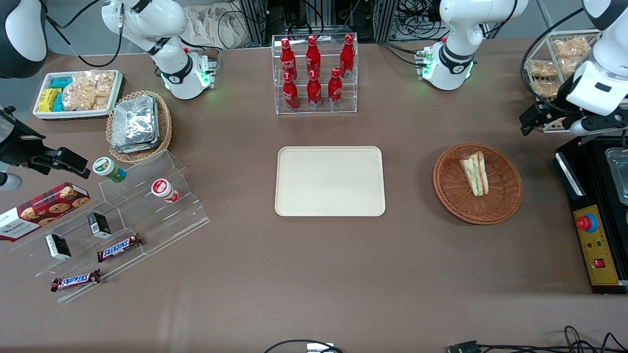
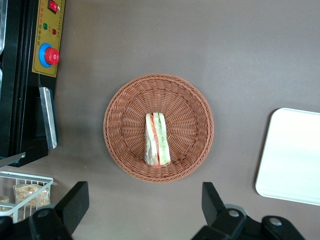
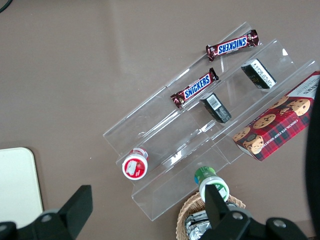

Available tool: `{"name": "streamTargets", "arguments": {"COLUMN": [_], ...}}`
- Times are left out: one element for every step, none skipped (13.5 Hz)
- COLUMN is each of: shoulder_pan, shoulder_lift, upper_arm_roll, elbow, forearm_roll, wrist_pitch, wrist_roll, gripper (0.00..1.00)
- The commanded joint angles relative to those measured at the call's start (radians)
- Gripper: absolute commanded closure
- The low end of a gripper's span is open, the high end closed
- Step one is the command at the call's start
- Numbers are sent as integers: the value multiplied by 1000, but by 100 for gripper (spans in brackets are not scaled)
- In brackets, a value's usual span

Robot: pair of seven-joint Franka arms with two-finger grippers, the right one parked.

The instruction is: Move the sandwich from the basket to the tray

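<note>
The sandwich [image 1: 475, 172] [image 2: 157, 139] is a small triangular wedge with green and red filling along its edge. It lies on its side in the round reddish-brown wicker basket [image 1: 447, 196] [image 2: 120, 110]. The cream tray [image 1: 329, 181] [image 2: 295, 155] rests flat at the table's middle, beside the basket, with nothing on it. My gripper [image 1: 532, 120] [image 2: 144, 202] hangs high above the table, over the basket and toward the working arm's end. It is open wide and holds nothing, with the basket and sandwich well below its fingers [image 2: 75, 200].
A black control box [image 1: 593, 235] [image 2: 45, 55] with a red button stands at the working arm's end, and a wire basket of snack bags [image 1: 559, 59] [image 2: 25, 192] is farther from the front camera than it. A clear rack of red bottles [image 1: 314, 73] stands farther back than the tray. An acrylic shelf of snacks [image 1: 122, 215] is at the parked arm's end.
</note>
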Motion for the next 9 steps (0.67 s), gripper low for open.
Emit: {"name": "streamTargets", "arguments": {"shoulder_pan": [3, 3, 3, 3, 3, 3, 3, 3, 6], "shoulder_lift": [54, 56, 56, 58, 56, 56, 56, 61, 70], "upper_arm_roll": [-2, 1, 1, 1, 1, 4, 4, 4, 4], "elbow": [96, 98, 98, 95, 83, 64, 35, -3, -64], "forearm_roll": [-17, -18, -18, -15, -14, -14, -14, -14, -14], "wrist_pitch": [-85, -90, -90, -93, -104, -113, -106, -86, -34], "wrist_roll": [1, -7, -8, -4, -2, -2, -7, -8, -8], "gripper": [0, 0, 0, 0, 0, 0, 0, 0, 0]}}
